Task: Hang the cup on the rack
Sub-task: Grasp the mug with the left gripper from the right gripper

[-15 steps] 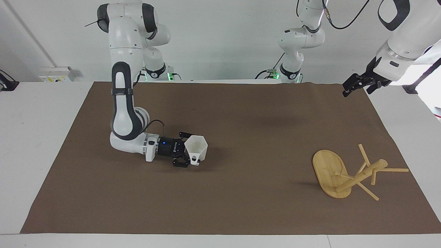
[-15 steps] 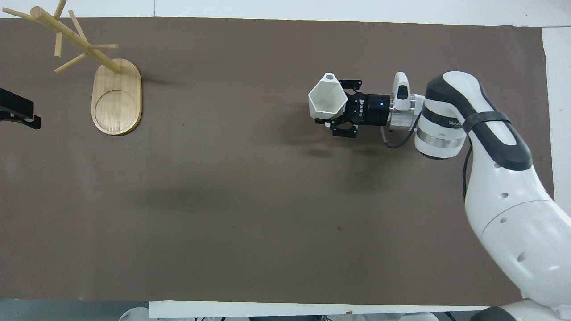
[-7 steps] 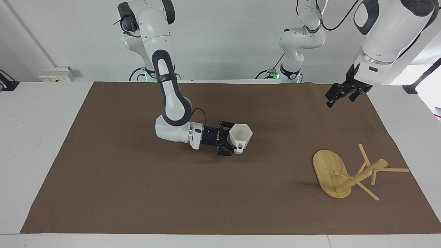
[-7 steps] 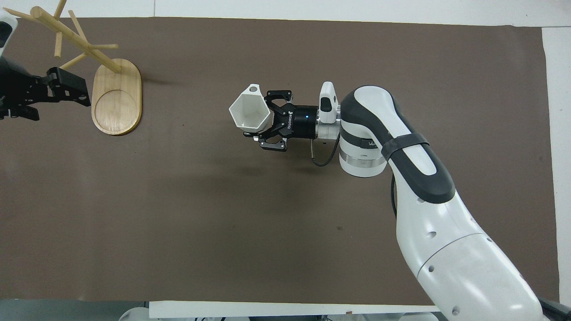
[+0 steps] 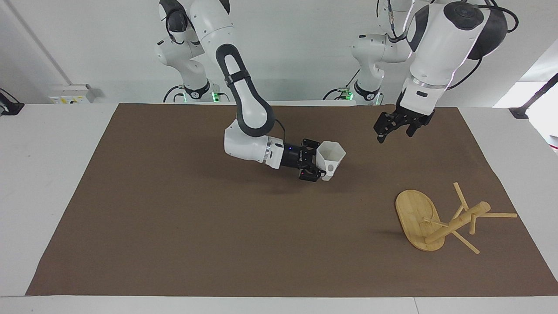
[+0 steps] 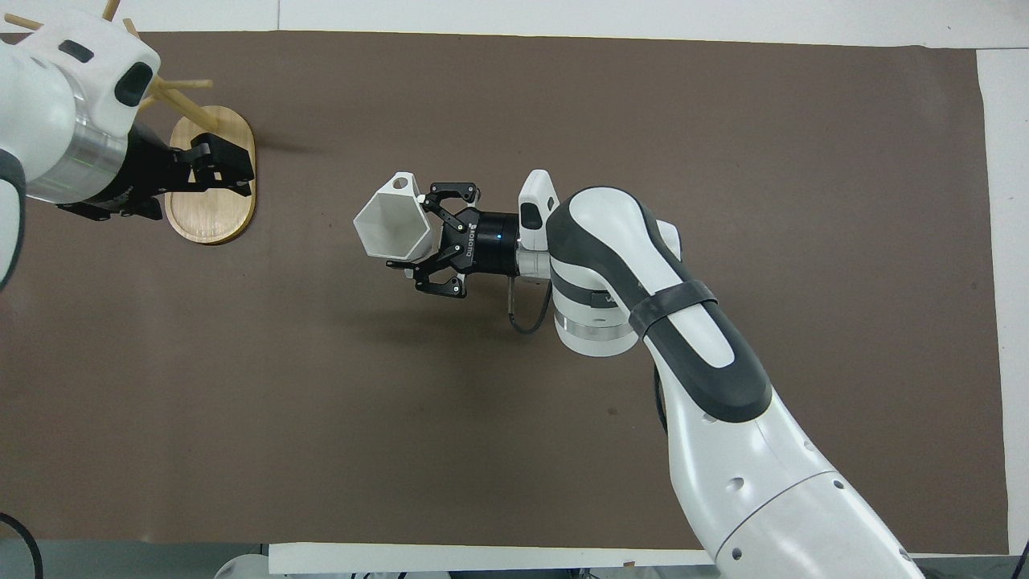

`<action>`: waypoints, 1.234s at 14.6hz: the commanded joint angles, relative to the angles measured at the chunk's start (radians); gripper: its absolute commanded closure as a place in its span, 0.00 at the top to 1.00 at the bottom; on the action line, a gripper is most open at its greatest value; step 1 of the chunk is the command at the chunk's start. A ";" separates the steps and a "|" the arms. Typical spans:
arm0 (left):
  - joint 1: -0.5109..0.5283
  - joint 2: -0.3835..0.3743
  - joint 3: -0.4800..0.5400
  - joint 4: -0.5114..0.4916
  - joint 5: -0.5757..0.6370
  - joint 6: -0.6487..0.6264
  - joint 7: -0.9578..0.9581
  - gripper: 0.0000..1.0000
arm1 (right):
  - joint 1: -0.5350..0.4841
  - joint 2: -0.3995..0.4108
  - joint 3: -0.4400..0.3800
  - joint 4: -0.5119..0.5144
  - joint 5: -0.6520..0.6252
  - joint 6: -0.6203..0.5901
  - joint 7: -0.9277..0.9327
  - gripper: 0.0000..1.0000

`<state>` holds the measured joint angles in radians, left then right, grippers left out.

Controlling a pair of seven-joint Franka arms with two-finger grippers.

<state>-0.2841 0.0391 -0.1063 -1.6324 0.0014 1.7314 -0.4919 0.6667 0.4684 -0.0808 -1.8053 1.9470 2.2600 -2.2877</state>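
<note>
Carry step: right gripper (image 5: 321, 168) clamped on the white faceted cup (image 5: 331, 159) mid-table; left gripper (image 5: 394, 127) hangs open; next, hand the cup over to the left gripper, for a bamboo mug tree (image 5: 440, 220) peg near the table's left-arm end.

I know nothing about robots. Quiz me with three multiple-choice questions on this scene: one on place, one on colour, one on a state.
1. The rack stands toward:
A. the left arm's end of the table
B. the right arm's end
C. the middle

2. The cup is:
A. white
B. blue
C. red

3. The cup is:
A. lying on the brown mat
B. hung on a peg
C. held by the right end effector

Answers: 1 A, it is on the side the left arm comes from. 2 A, plain white. 3 C, the fingers clamp its wall above the mat.
</note>
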 commanded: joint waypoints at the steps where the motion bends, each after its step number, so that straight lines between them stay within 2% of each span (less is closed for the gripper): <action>1: -0.068 -0.019 0.010 -0.067 0.005 0.088 -0.011 1.00 | 0.037 -0.008 -0.004 -0.005 0.067 0.045 -0.047 0.11; 5: -0.109 0.013 0.010 -0.109 0.005 0.142 -0.010 0.99 | 0.047 -0.022 -0.004 0.000 0.073 0.082 -0.044 0.12; 10: -0.109 0.005 0.008 -0.176 0.005 0.164 0.019 0.95 | 0.048 -0.022 -0.005 -0.003 0.073 0.085 -0.047 0.12; 11: -0.110 0.008 0.008 -0.179 0.003 0.180 0.016 0.89 | 0.048 -0.022 -0.005 -0.005 0.073 0.085 -0.047 0.12; 13: -0.112 0.011 0.008 -0.193 -0.001 0.203 0.010 0.62 | 0.048 -0.022 -0.005 -0.005 0.073 0.088 -0.048 0.12; 15: -0.116 0.008 0.008 -0.208 -0.026 0.209 0.004 0.17 | 0.048 -0.022 -0.004 -0.003 0.073 0.096 -0.047 0.12; 16: -0.131 0.007 0.008 -0.210 -0.026 0.211 0.001 0.00 | 0.048 -0.022 -0.004 -0.003 0.075 0.096 -0.047 0.12; 18: -0.133 0.010 0.008 -0.207 -0.027 0.233 -0.019 0.00 | 0.047 -0.022 -0.004 -0.003 0.075 0.096 -0.047 0.12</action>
<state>-0.3999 0.0647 -0.1088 -1.8118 -0.0183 1.9268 -0.4925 0.7108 0.4606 -0.0829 -1.7996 1.9968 2.3399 -2.3137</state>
